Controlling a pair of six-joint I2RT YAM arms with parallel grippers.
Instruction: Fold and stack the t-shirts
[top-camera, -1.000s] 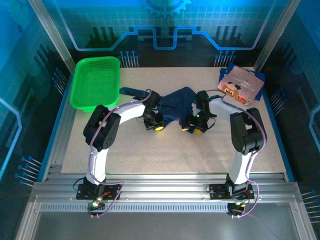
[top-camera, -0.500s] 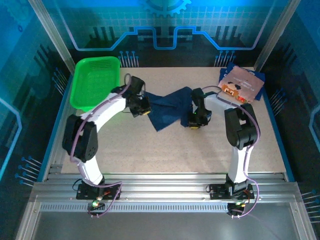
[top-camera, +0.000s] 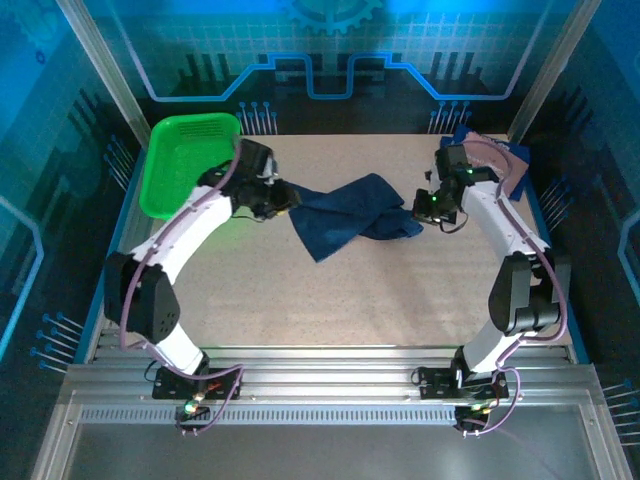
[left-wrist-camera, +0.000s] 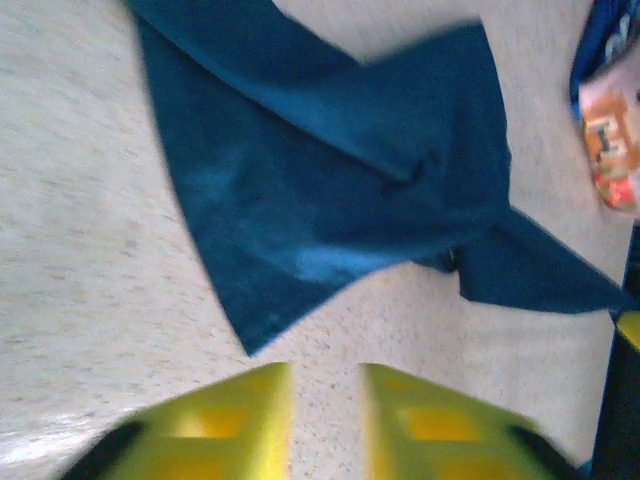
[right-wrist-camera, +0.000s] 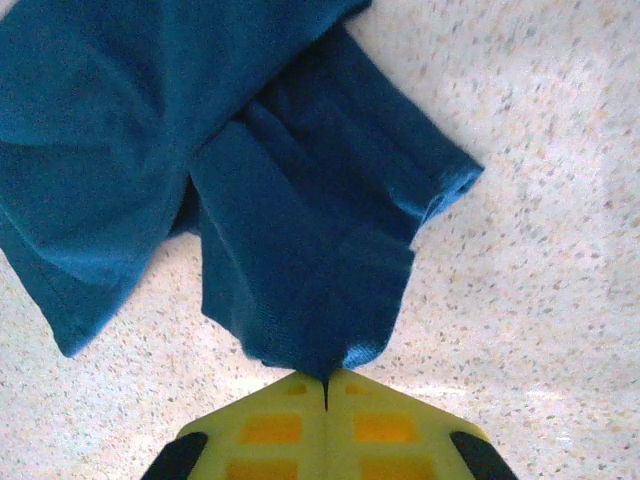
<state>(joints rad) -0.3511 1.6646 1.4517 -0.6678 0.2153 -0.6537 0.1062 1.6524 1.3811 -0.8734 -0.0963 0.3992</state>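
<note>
No text, label, brand or number can be read anywhere. The folded t-shirt (left-wrist-camera: 610, 140) at the far right of the tabletop (top-camera: 400, 290) bears a pinkish print with blurred orange and red shapes, with no legible letters. The blue backdrop (top-camera: 200, 40) carries a gear outline and line patterns, without words.

The speckled beige tabletop (top-camera: 330, 290) carries three things. A navy t-shirt (top-camera: 340, 225) lies rumpled near its middle, spread sideways with folds bunched toward the right. A bright green basket (top-camera: 160, 190) sits at the far left corner. A second t-shirt (top-camera: 517, 168) (pinkish-tan print panel facing up) lies at the far right corner, well apart from the first.
</note>
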